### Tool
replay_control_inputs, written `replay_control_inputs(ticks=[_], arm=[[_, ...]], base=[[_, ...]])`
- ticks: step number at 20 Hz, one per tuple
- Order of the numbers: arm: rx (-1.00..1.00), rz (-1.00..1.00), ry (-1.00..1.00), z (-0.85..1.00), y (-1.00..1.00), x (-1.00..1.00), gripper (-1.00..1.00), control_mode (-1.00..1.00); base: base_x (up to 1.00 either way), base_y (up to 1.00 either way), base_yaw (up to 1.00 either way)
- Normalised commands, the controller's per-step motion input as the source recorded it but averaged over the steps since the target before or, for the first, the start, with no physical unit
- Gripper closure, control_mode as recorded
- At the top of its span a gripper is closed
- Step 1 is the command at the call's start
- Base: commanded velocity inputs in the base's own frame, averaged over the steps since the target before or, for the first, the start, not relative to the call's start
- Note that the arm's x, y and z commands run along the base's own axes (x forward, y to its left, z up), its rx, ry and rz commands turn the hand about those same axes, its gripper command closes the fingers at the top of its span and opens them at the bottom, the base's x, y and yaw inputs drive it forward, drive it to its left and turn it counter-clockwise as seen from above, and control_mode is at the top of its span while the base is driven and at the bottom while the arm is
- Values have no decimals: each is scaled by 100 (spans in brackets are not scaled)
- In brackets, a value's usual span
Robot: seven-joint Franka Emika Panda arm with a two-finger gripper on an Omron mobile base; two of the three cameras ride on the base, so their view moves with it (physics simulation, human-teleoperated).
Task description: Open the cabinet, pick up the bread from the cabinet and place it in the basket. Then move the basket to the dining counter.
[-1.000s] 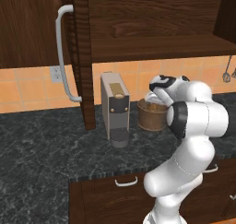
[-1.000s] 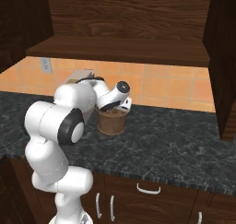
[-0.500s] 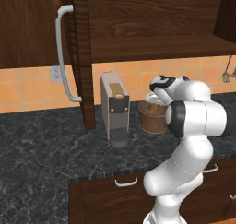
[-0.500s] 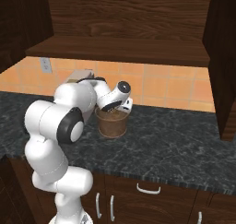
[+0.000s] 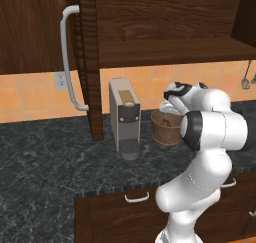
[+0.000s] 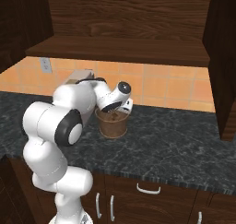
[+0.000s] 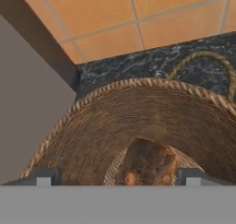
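The bread has gone down into the basket since the earlier frames; the basket (image 5: 166,127) sits on the black counter (image 6: 175,144) just beside the coffee machine (image 5: 124,118), and the hand has dipped slightly closer to the basket's rim. The gripper (image 7: 117,176) hovers over the basket mouth, its fingers (image 7: 44,176) spread wide, gripping nothing. The bread (image 7: 146,163) lies inside on the basket floor, between the tips; its lower edge is cut off. The cabinet (image 5: 85,57) door stands open.

Cabinet (image 5: 45,32) door swung open, handle (image 5: 70,62) facing out. Basket (image 5: 166,127) on black granite counter (image 5: 45,162), just right of grey coffee machine (image 5: 125,118) — arm's wrist bent over basket's rim, fingers hidden.
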Motion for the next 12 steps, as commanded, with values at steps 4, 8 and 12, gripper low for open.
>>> replay_control_inputs(ticks=[4,8,12], arm=[[0,0,0,59,-25,-87,-100,-100],[0,-1,0,72,-18,-83,-100,-100],[0,-15,8,31,-23,-66,-100,-100]], base=[[0,0,0],[0,0,0],[0,0,0]])
